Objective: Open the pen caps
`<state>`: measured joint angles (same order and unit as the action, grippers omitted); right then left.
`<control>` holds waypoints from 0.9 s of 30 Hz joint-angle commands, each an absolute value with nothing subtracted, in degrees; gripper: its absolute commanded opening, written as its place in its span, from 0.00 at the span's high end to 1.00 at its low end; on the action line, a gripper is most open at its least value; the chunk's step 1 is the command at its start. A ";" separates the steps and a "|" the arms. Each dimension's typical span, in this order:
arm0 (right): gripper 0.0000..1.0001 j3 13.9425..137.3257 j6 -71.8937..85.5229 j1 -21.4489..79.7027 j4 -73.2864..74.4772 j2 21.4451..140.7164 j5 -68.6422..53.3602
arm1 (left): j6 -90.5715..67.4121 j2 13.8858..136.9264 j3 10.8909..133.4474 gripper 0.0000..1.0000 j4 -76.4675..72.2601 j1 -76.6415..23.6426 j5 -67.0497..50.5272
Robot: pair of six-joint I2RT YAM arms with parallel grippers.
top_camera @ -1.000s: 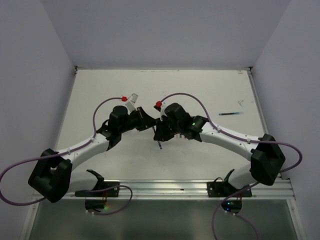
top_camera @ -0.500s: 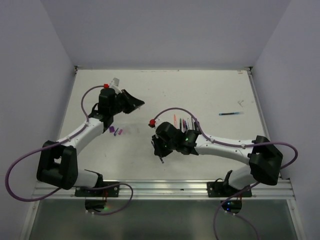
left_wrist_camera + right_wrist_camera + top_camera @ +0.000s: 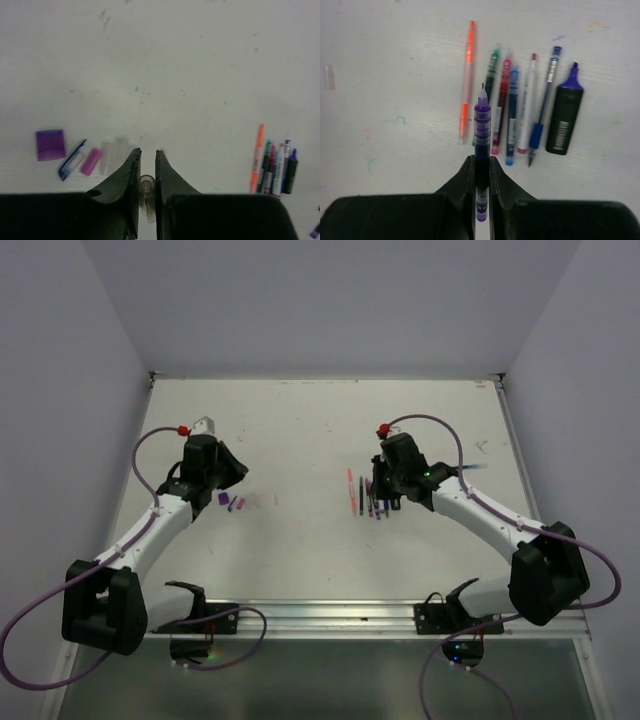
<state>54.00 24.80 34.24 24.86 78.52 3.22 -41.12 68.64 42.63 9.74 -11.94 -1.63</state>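
My left gripper (image 3: 148, 151) is shut on a whitish clear pen cap (image 3: 146, 186), seen end-on between the jaws. In front of it on the table lie loose pen caps: a purple one (image 3: 50, 145), a blue-clipped one (image 3: 72, 160), a pink one (image 3: 91, 161) and two whitish ones (image 3: 114, 152). My right gripper (image 3: 481, 159) is shut on an uncapped purple pen (image 3: 482, 125), tip pointing away, held over a row of pens (image 3: 520, 105). In the top view the left gripper (image 3: 235, 472) is by the caps (image 3: 232, 502) and the right gripper (image 3: 383, 496) is over the pens (image 3: 365, 495).
The row holds an orange pen (image 3: 466, 80), green, red and blue pens, and a dark purple-tipped highlighter (image 3: 565, 117). A whitish cap (image 3: 329, 76) lies apart at the left. A single blue pen (image 3: 462, 468) lies near the right wall.
The two grippers were together at the table's middle; they have pulled apart. The left arm swung left to the caps; the right carried the purple pen to the pen row.
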 commanded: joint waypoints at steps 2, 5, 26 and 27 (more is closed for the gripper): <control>1.00 55.28 19.08 26.21 27.25 77.87 2.90 | -37.18 66.10 38.76 1.00 16.43 -10.64 13.78; 1.00 55.46 17.76 20.93 27.16 79.01 0.19 | -37.79 66.00 37.36 1.00 18.01 -10.02 19.68; 0.99 53.44 17.58 13.71 19.51 90.61 -2.64 | -35.69 79.45 35.69 0.96 7.48 -3.25 17.14; 0.98 53.35 17.67 13.71 18.82 90.96 -2.72 | -35.68 79.98 35.60 0.91 7.21 -3.16 17.05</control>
